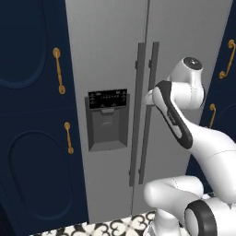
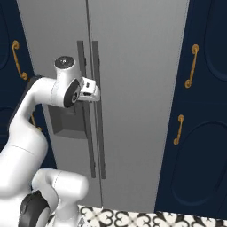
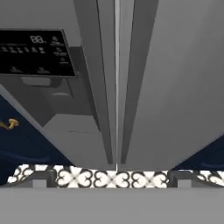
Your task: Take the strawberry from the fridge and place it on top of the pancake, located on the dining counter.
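Here the fridge [image 1: 110,69] is seen shut, both doors closed, so the strawberry, presumably inside, is hidden. The gripper [image 2: 94,91] is held spread wide and grasps nothing; in the hand view its two fingertips [image 3: 40,177] stand far apart, one to each side of the two handles. The gripper is placed right at the right handle [image 2: 98,115], just in front of it and near its upper part; contact cannot be told. That handle's long axis runs vertically, and the left handle [image 2: 85,111] lies just beside it across the door seam. The coming move is judged to turn on this: the right handle must be brought between the fingertips before the door can be pulled.

Counted: one fridge, two doors, two dark handles, one black dispenser panel [image 1: 107,99] left of the handles, and four gold cabinet handles [image 1: 58,70] seen beside the fridge. A patterned floor [image 2: 133,218] lies below the fridge.
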Robot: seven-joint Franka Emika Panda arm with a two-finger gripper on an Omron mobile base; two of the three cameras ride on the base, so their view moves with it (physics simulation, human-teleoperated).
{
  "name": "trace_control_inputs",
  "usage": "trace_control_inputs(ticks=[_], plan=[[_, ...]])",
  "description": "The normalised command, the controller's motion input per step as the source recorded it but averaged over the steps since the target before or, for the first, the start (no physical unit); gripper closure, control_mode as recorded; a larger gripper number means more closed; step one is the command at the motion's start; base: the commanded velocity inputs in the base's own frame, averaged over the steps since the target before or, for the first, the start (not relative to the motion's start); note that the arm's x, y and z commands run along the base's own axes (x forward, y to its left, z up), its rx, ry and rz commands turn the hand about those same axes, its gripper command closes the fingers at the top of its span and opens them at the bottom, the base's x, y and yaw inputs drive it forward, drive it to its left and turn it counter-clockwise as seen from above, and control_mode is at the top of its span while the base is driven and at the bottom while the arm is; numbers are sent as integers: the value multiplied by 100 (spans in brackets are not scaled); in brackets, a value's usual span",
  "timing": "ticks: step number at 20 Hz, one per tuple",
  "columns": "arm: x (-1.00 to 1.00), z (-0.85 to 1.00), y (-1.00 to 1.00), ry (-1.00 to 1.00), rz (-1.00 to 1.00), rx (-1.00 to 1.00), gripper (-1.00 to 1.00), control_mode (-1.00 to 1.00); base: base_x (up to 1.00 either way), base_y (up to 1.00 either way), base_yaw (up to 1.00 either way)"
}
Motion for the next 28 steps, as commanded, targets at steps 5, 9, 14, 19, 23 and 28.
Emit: trace_control_inputs(ticks=[5, 9, 14, 19, 23, 28], plan=[[68, -17, -44, -29, 9, 3, -100, -100, 0, 0, 0], [82, -21, -37, -20, 7, 1, -100, -100, 0, 0, 0], [71, -2, 3, -2, -2, 0, -100, -100, 0, 0, 0], [57, 0, 10, 2, -5, 0, -100, -100, 0, 0, 0], [64, 0, 0, 0, 0, 0, -100, -100, 0, 0, 0], [61, 0, 0, 0, 0, 0, -100, -100, 0, 0, 0]])
